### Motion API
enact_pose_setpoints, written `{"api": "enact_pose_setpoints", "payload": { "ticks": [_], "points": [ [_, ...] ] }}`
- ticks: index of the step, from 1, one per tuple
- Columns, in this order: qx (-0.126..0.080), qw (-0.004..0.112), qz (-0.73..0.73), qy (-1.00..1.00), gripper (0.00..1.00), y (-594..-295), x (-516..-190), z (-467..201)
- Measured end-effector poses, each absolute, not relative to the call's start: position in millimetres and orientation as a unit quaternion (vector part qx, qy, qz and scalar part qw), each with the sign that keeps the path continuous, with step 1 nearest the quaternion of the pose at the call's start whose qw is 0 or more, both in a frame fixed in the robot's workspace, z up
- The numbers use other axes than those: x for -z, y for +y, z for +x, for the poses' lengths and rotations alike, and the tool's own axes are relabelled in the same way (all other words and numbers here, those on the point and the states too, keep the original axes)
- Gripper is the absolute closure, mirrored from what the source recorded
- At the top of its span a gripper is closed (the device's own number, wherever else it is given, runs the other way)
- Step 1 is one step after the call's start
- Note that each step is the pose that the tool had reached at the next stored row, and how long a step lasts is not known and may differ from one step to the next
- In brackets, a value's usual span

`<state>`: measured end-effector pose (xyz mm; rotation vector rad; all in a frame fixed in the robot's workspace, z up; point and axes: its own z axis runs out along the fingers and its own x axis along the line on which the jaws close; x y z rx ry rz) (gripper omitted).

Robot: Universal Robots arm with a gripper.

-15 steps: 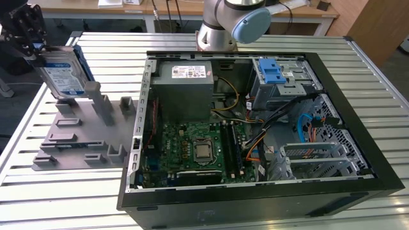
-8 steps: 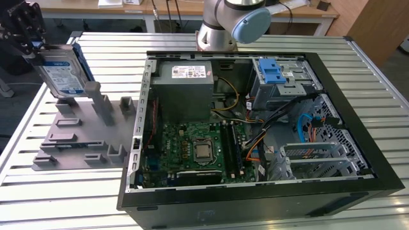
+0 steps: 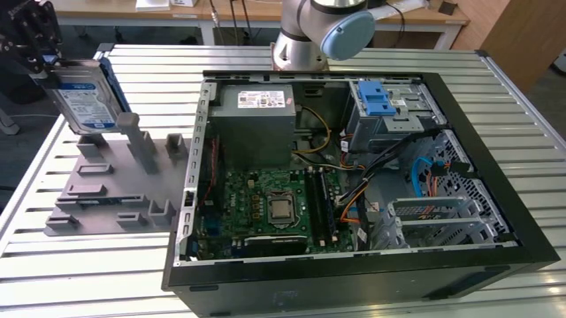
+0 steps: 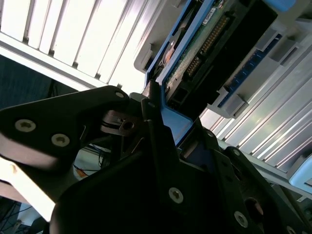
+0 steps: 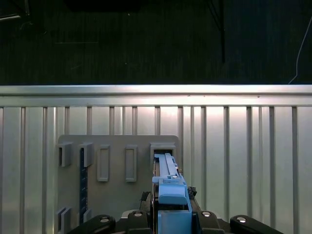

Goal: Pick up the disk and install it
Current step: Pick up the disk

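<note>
Black metal gripper (image 4: 173,126) parts sit right up close in the second wrist view. Its fingers are squeezing the blue plastic edge of the flat silver disk (image 3: 84,96) between them.

From where I stand, the disk hangs upright at ten o'clock in the exterior view. It is right over the grey plastic stand (image 3: 106,199) with its little posts and slots. I cannot tell if the low edge of the disk is clear of its slot or touching it.

The big black open computer case (image 3: 354,288) sits on the silver slatted table (image 3: 89,265), well apart from the disk. Inside it, a grey metal box with a white sticker (image 3: 256,132) is at twelve o'clock. A silver metal cage with a blue latch (image 3: 389,116) is at one o'clock.

I think this lift goes best slow and straight up, so the blue edge does not catch on a post. The grip looks to be on one end, so the disk could swing. A firm squeeze and no jerks would help.

A blue-and-white label covers the disk's face. It has print on it, and so does the white sticker, but I cannot make out any words.
</note>
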<state>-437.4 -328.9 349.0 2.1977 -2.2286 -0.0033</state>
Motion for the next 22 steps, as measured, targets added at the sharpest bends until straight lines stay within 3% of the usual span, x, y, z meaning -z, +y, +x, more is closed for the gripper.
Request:
{"api": "enact_pose_setpoints", "payload": {
  "ticks": [22],
  "points": [
    [0.001, 0.006, 0.702, -0.712, 0.64, -328.9, -358.8, -437.4]
  ]
}}
